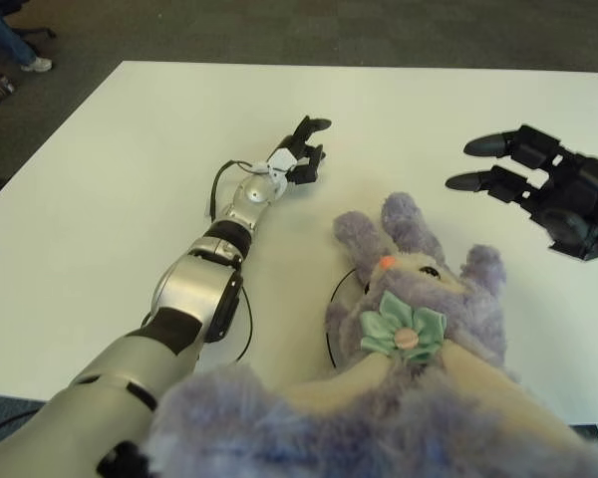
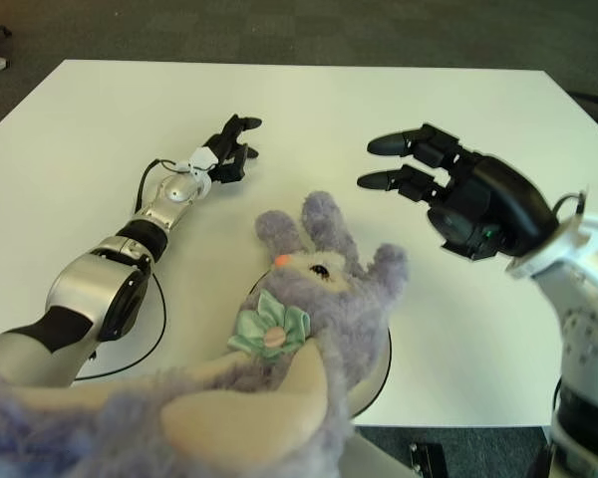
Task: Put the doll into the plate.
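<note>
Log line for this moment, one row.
doll: lying over plate | right robot hand: open, above table, right of doll | left robot hand: idle, beyond doll

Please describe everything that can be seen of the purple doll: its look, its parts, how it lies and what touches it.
The doll is a fluffy lilac plush rabbit with two ears, an orange nose, a dark eye and a mint fabric flower at the base of its ears. It lies tilted over the white, dark-rimmed plate, hiding most of it, paws toward the table's middle; its long cream-lined ears fill the near edge of the views. Neither hand touches it: the right hand hovers open beyond it, the left hand shows farther off.
</note>
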### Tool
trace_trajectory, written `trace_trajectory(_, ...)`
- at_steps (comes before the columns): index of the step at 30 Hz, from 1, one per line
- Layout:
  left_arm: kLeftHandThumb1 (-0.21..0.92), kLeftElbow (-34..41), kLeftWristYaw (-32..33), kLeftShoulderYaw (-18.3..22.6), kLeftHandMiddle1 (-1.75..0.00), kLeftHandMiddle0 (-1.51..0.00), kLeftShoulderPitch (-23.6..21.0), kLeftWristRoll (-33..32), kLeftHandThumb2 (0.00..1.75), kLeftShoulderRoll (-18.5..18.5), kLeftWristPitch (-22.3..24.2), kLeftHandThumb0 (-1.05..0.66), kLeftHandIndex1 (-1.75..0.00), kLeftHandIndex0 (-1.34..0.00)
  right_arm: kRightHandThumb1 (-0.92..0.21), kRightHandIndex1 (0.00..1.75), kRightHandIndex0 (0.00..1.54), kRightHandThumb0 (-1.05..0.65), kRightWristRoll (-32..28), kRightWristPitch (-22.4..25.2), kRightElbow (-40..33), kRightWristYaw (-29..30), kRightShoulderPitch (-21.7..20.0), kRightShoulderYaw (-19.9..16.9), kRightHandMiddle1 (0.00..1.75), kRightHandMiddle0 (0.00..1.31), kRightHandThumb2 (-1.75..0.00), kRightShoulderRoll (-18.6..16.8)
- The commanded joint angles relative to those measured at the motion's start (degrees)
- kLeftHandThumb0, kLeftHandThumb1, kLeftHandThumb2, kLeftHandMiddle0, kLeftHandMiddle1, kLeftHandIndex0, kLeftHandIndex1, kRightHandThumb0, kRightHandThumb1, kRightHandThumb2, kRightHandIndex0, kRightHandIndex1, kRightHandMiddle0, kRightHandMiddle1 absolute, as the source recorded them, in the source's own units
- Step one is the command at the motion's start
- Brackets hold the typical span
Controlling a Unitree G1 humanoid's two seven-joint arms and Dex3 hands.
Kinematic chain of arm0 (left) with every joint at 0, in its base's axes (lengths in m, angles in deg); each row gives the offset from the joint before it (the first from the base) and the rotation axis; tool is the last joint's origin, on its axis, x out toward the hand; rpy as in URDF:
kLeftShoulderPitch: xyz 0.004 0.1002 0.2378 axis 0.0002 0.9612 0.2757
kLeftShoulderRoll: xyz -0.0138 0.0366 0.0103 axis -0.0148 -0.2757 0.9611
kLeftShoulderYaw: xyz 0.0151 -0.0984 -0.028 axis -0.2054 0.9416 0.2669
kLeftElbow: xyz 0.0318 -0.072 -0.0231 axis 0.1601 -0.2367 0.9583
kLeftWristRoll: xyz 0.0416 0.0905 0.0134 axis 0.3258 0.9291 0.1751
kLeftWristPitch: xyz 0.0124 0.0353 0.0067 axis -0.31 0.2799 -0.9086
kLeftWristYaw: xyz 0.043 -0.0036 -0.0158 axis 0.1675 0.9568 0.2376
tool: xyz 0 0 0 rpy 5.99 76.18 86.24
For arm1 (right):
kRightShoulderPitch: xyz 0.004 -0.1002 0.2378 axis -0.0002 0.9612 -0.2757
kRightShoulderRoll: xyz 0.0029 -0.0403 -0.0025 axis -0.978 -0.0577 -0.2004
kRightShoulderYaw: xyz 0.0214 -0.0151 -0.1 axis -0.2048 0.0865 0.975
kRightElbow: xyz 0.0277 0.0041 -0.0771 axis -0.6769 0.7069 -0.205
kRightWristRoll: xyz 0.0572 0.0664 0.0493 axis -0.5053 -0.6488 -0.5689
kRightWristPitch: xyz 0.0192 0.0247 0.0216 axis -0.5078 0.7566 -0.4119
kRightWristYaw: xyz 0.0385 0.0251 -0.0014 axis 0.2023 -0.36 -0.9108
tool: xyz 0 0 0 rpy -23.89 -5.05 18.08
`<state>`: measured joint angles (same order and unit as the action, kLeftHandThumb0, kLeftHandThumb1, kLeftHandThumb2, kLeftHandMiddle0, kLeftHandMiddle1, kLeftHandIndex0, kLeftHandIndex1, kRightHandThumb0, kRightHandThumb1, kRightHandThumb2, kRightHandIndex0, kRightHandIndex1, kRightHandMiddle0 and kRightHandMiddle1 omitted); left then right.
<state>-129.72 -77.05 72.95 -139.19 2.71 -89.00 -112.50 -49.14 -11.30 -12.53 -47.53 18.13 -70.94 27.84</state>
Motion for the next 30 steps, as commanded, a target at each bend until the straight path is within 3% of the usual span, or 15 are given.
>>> trace_trajectory(1,0.92,-0.3,0.5,0.2,-0.93,-0.38,-1.1,0.3,1.0,-0.1,0.3,-0.97,-0.8,0.0,-0.92,0.69,0.34,-0.93,11.5,-8.3,-4.1,9.8,-0.9,1.3,1.17,0.0,-0.75,-4.3)
trace_trajectory(3,0.92,-0.3,0.2,0.2,-0.92,-0.38,-1.1,0.2,1.01,-0.1,0.4,-0.97,-0.8,0.0,-0.92,0.71,0.35,-0.93,13.1,-9.4,-1.5,9.5,-2.8,3.0,1.21,0.01,-0.76,-3.6)
trace_trajectory(5,0.92,-0.4,-0.1,0.3,-0.92,-0.36,-1.2,0.1,1.01,-0.2,0.6,-0.97,-0.8,0.0,-0.92,0.72,0.35,-0.92,15.4,-10.1,5.5,8.3,-9.9,7.2,1.22,0.0,-0.73,-0.7)
trace_trajectory(7,0.92,-0.3,-0.1,0.2,-0.91,-0.35,-1.1,0.1,1.02,-0.3,0.4,-0.97,-0.8,0.0,-0.9,0.71,0.31,-0.91,15.2,-10.4,12.0,4.6,-16.0,9.3,1.2,0.0,-0.66,2.9)
trace_trajectory(10,0.92,-0.2,0.3,0.1,-0.9,-0.35,-1.0,0.4,1.02,-0.3,0.2,-0.97,-0.79,0.0,-0.72,0.59,0.23,-0.81,13.4,-12.6,20.4,-4.0,-20.7,9.6,1.02,0.0,-0.67,8.3)
trace_trajectory(12,0.92,-0.1,0.6,0.0,-0.9,-0.35,-1.0,0.5,1.02,-0.3,0.2,-0.97,-0.79,0.0,-0.59,0.52,0.21,-0.74,13.2,-16.1,24.1,-9.4,-19.2,9.4,0.92,0.0,-0.75,10.1)
trace_trajectory(14,0.92,-0.1,0.6,0.0,-0.9,-0.35,-1.0,0.5,1.01,-0.3,0.3,-0.97,-0.79,0.0,-0.4,0.41,0.2,-0.6,12.5,-16.0,27.9,-13.4,-18.3,9.1,0.73,0.0,-0.91,12.1)
trace_trajectory(19,0.92,-0.1,0.4,0.1,-0.91,-0.36,-1.0,0.4,1.0,-0.2,0.3,-0.97,-0.8,0.0,-0.23,0.29,0.18,-0.39,8.8,-10.4,30.7,-15.0,-17.3,7.6,0.5,0.0,-1.11,12.9)
trace_trajectory(23,0.92,-0.1,0.5,0.1,-0.91,-0.37,-0.9,0.4,0.99,-0.2,0.2,-0.97,-0.8,0.0,-0.21,0.25,0.18,-0.26,7.6,-5.1,29.6,-10.4,-16.0,6.9,0.43,0.0,-1.21,10.8)
trace_trajectory(30,0.92,0.1,0.5,0.1,-0.92,-0.36,-0.7,0.3,0.99,-0.3,0.0,-0.96,-0.82,0.0,-0.29,0.4,0.27,-0.29,8.8,0.4,27.3,-1.1,-15.5,6.6,0.57,0.0,-1.15,7.4)
